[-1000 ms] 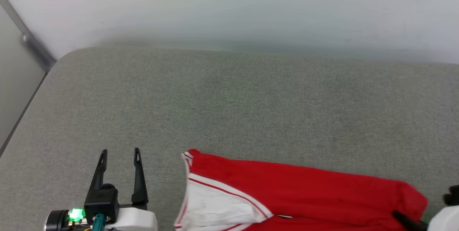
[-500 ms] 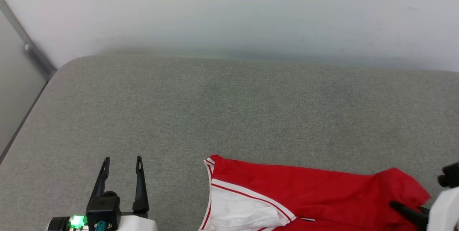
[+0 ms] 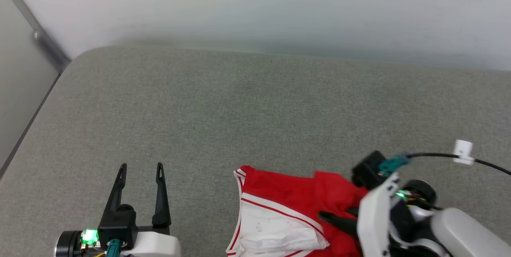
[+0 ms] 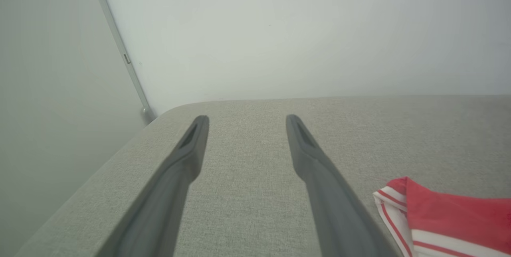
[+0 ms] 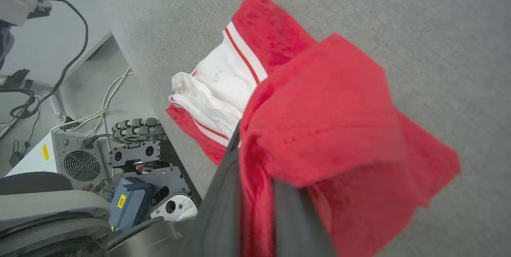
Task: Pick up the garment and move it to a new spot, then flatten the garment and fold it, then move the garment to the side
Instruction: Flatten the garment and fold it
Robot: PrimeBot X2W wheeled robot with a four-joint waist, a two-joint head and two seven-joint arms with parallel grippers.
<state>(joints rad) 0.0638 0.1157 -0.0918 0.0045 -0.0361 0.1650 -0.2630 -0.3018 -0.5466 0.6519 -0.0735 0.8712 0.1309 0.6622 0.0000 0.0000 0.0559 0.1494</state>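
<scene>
Both fingers of the right gripper (image 5: 255, 205) are clamped on a red fold of the garment (image 3: 287, 193), which is laid at 6 o'clock on the grey cushion (image 3: 239, 109); the left gripper (image 3: 140, 167) is held at 7 o'clock, fingers apart

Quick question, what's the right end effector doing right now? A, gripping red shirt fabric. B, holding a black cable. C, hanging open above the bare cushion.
A: the right wrist view shows the right end effector shut on a bunched fold of the garment.
</scene>
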